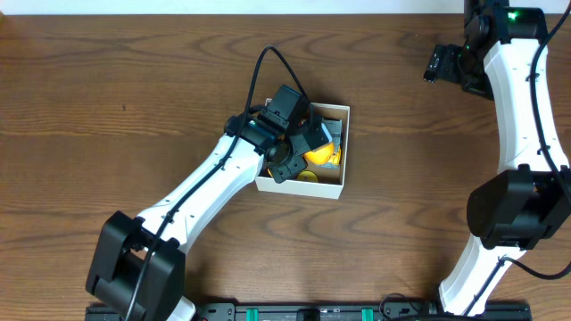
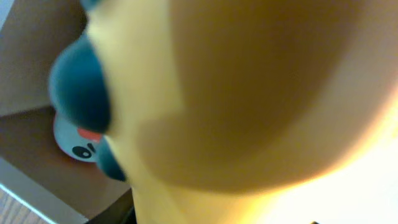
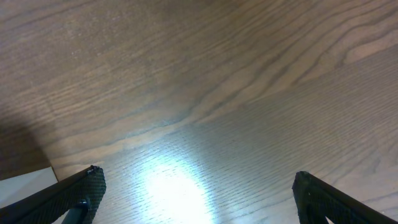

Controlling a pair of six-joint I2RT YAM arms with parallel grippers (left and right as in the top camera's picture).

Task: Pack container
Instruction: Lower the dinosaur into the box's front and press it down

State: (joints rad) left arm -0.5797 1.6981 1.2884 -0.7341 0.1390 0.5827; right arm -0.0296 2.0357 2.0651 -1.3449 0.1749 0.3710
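The container (image 1: 332,189), a small white-walled box, sits mid-table. My left gripper (image 1: 299,147) reaches down into it, right over a yellow thing (image 1: 323,153). In the left wrist view that yellow thing (image 2: 261,93) fills almost the whole frame and hides the fingers, so I cannot see how they stand. Beside it lies a blue toy (image 2: 81,93) with a pale face, against the box's brown inside (image 2: 31,50). My right gripper (image 1: 437,64) hovers at the far right, open, its fingers (image 3: 81,186) wide apart over bare wood with nothing between them.
The wooden table (image 1: 107,89) stretches round the box on all sides. The right arm's white links (image 1: 522,107) stand along the right edge. The left arm (image 1: 205,187) runs diagonally from the front left to the box.
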